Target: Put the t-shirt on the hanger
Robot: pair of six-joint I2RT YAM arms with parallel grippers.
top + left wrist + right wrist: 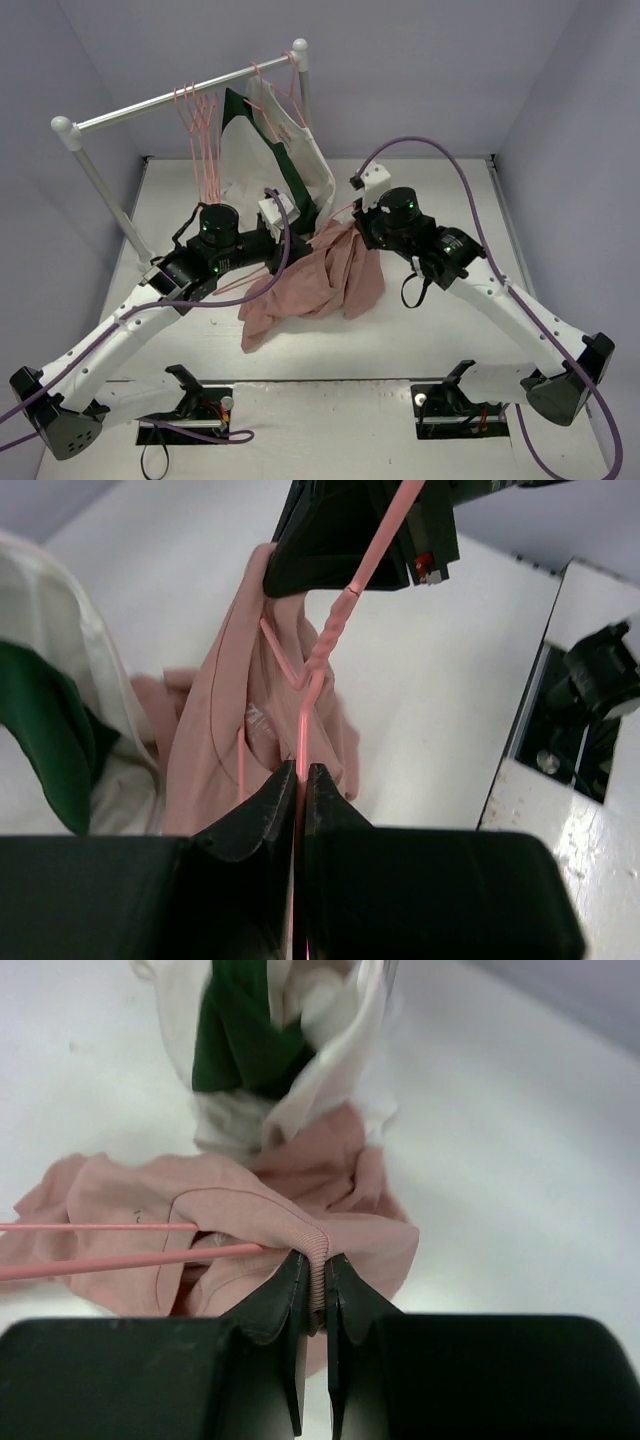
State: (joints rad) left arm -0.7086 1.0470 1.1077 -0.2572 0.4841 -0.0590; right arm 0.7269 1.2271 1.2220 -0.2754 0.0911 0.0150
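A pink t-shirt [320,275] lies crumpled on the table between the arms, its top lifted. My left gripper [303,232] is shut on the thin pink wire of the hanger [303,730], whose twisted neck runs up past the right gripper's black fingers. My right gripper [350,218] is shut on the ribbed collar of the t-shirt [250,1210]. Two hanger wires [120,1228] enter the collar opening from the left in the right wrist view. The t-shirt also shows in the left wrist view [215,750], draped around the hanger.
A white-and-metal rack pole [180,95] spans the back left, with several spare pink hangers [200,130] and a hung white-and-green garment [270,150] on it. That garment hangs just behind the grippers [250,1040]. Purple cables loop over both arms.
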